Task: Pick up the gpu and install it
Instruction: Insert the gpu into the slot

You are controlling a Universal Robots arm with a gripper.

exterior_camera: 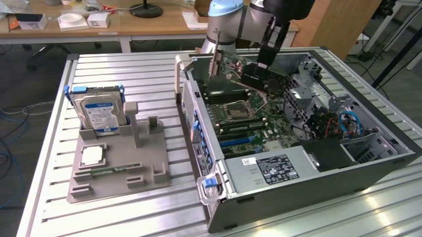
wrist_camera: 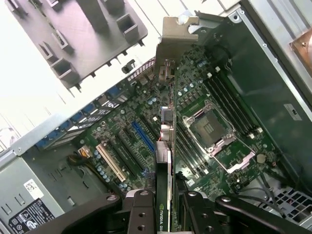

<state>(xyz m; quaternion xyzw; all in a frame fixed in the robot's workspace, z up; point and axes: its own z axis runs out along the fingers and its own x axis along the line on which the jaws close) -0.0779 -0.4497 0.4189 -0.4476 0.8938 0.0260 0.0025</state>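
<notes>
The gpu [exterior_camera: 232,63] is a dark green card with a silver bracket at one end. It hangs edge-down over the far part of the open computer case [exterior_camera: 369,168], above the motherboard [exterior_camera: 247,121]. My gripper [exterior_camera: 265,79] is shut on its long body. In the wrist view the gpu [wrist_camera: 165,141] appears edge-on between my fingers [wrist_camera: 141,209], with my gripper [wrist_camera: 165,202] clamped on it. Its bracket [wrist_camera: 178,41] points toward the case's rear wall. A blue slot [wrist_camera: 144,136] and a white slot [wrist_camera: 112,163] lie below, beside the card; the card is not touching the board.
A grey parts holder [exterior_camera: 118,170] stands on the slatted table on the exterior view's left, with a hard drive [exterior_camera: 99,112] upright in it. Inside the case are the CPU socket [exterior_camera: 236,111], memory sticks, a power supply [exterior_camera: 277,170] and cables [exterior_camera: 336,123].
</notes>
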